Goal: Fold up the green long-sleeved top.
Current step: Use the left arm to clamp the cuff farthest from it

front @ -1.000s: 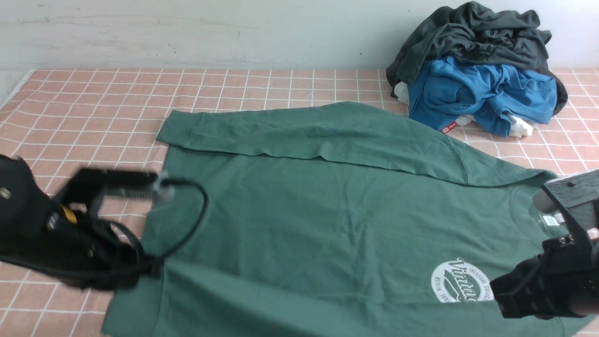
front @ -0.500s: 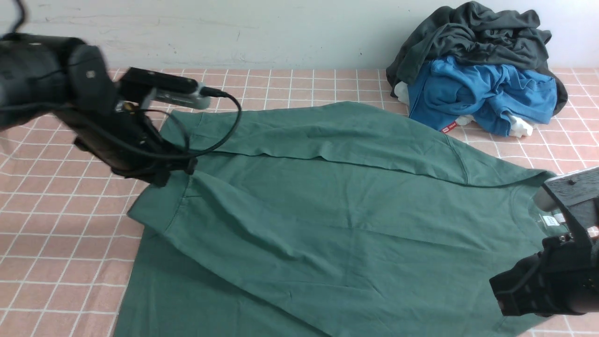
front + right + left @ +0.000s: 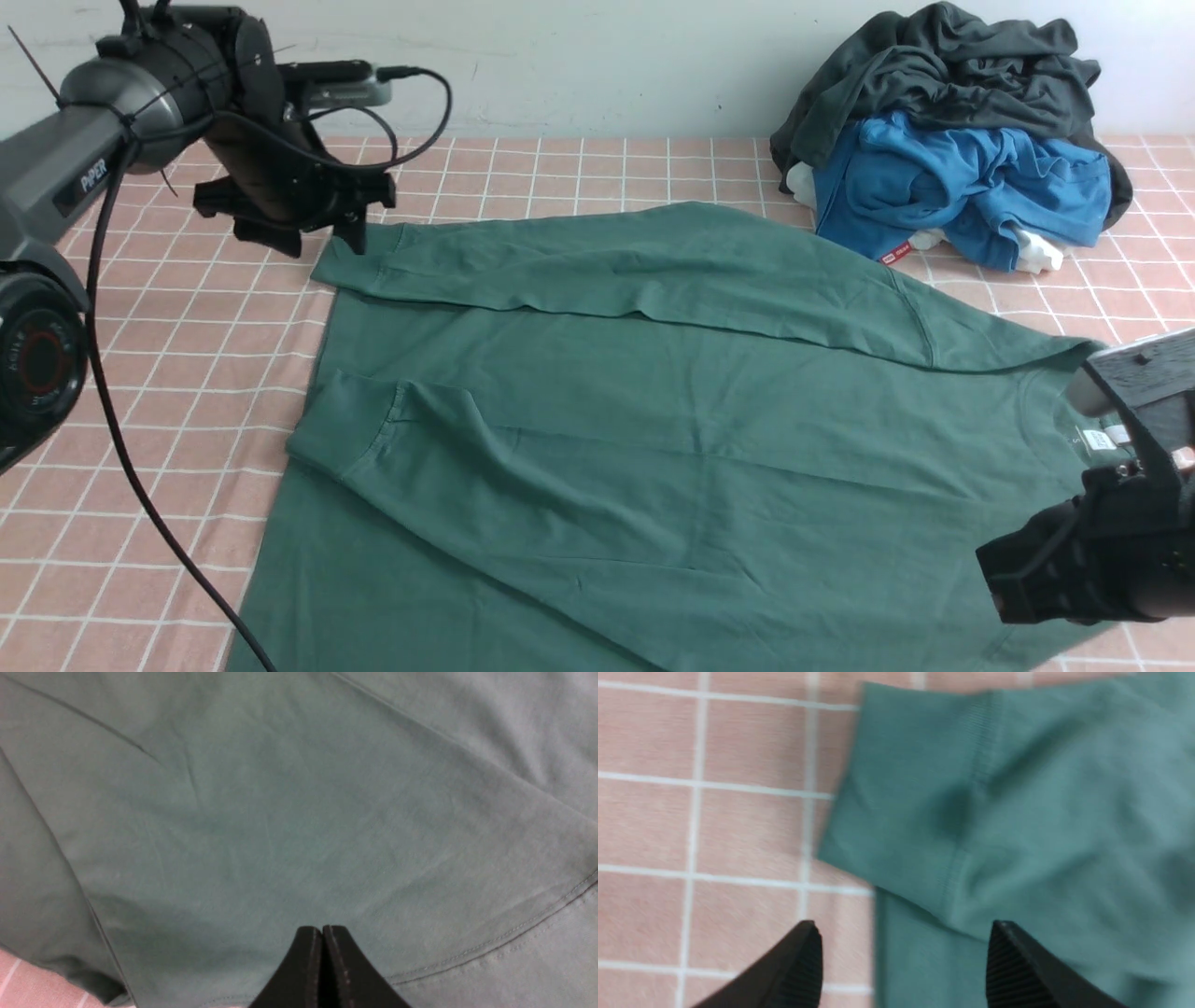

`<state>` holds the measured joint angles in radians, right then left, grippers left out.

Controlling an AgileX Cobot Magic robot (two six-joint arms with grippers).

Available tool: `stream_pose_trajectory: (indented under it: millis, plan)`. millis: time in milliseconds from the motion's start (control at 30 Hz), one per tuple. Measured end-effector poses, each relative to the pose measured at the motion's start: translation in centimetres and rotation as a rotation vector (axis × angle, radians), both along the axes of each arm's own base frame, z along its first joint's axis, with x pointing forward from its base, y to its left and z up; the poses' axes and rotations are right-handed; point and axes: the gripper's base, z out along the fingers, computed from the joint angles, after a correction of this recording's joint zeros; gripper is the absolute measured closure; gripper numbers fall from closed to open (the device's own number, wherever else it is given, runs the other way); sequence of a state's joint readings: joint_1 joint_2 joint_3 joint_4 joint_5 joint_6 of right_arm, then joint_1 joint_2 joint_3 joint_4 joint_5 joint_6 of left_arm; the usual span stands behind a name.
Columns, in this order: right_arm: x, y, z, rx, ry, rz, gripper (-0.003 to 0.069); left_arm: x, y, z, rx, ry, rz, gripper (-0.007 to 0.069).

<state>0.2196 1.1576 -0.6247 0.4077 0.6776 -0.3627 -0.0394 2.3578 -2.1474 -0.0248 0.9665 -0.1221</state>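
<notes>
Green long-sleeved top [image 3: 653, 420] lies flat on the pink checked worktop [image 3: 168, 308], spread between the two tools, both sleeves folded in across the body. Left tool [image 3: 322, 245] is raised off the cloth, jaws wide apart and empty; the far sleeve's cuff [image 3: 359, 257] lies just beside and below it. Its wrist view shows a ribbed cuff [image 3: 901, 812] under the open fingers [image 3: 803, 961], lapping the top's edge onto the worktop. Right tool [image 3: 321, 928] is over the neck end, jaws pressed together with nothing between them; contact with the fabric cannot be told. Blue garment [image 3: 952, 187] and charcoal garment [image 3: 943, 65] are piled well beyond the right tool.
</notes>
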Motion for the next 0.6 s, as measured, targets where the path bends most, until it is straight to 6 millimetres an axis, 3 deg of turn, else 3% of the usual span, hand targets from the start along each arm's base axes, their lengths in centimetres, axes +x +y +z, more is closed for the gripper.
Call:
stream_pose_trajectory:
  millis: [233, 333, 433, 500, 600]
  plan:
    - [0.4, 0.0, -0.5, -0.005, 0.010, -0.005, 0.0672, 2.1, 1.2, -5.2, -0.009, -0.030, 0.050, 0.0204]
    - [0.5, 0.1, -0.7, -0.007, 0.017, -0.006, 0.0672, 2.5, 1.2, -5.1, -0.012, -0.071, 0.052, 0.0273]
    - [0.7, 0.1, -0.9, -0.010, 0.027, -0.007, 0.0672, 2.6, 1.2, -5.2, -0.012, -0.085, 0.051, 0.0491]
    - [0.7, 0.1, -0.9, -0.010, 0.028, -0.007, 0.0672, 2.6, 1.2, -4.6, -0.013, -0.095, 0.051, 0.0568]
    - [0.7, 0.1, -0.9, -0.010, 0.027, -0.007, 0.0672, 2.2, 0.8, -2.8, -0.007, -0.105, 0.033, 0.0607]
